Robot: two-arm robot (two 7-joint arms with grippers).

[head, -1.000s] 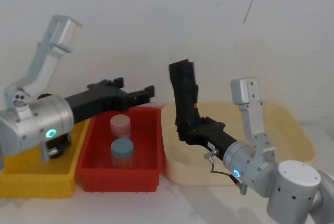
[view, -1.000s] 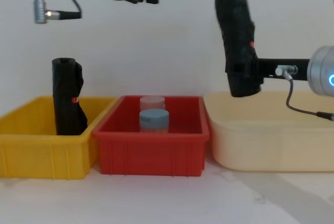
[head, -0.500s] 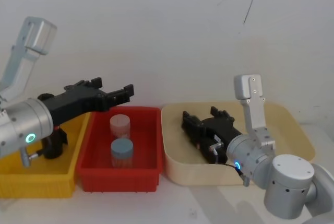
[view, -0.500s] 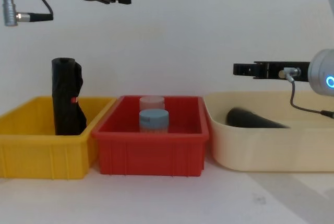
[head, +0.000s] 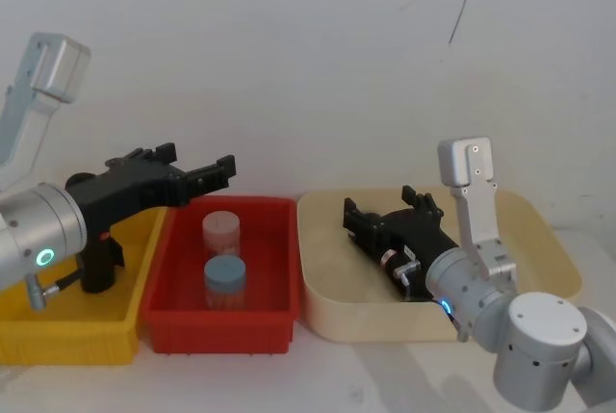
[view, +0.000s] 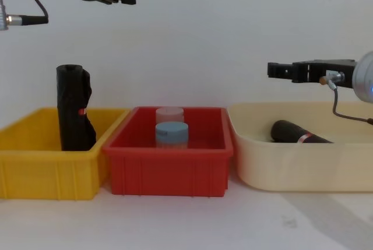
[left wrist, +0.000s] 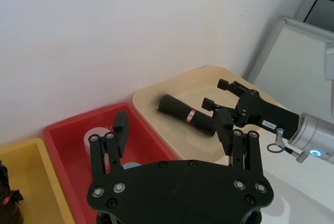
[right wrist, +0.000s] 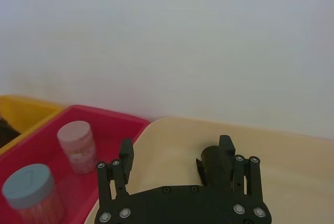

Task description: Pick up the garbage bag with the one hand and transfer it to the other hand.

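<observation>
The garbage bag (view: 296,134) lies on its side in the cream tray (view: 274,171), at the lower right of the chest view, with its red-and-white band showing near one end. The right pincer (head: 387,205) hangs above it, right of centre in the head view. It is released, its two fingers spread wide and empty. In the chest view the pincer sits clear of the roll, well above the tray's rim. Its silver arm carries a blue ring light (head: 449,309).

The left pincer (head: 197,157) is held high at the left of the head view, above where the yellow bin (view: 35,171) meets the red bin (view: 169,171). In the chest view it reaches in along the upper left edge. It is also released, fingers apart and grasping nothing, and a green ring light (head: 43,258) glows on its arm.

A kinked black roll (view: 74,110) stands upright in the yellow bin. The red bin holds a blue-lidded jar (view: 172,131) in front of a pink-lidded jar (view: 169,113). The three containers stand side by side on the white table (view: 175,221).
</observation>
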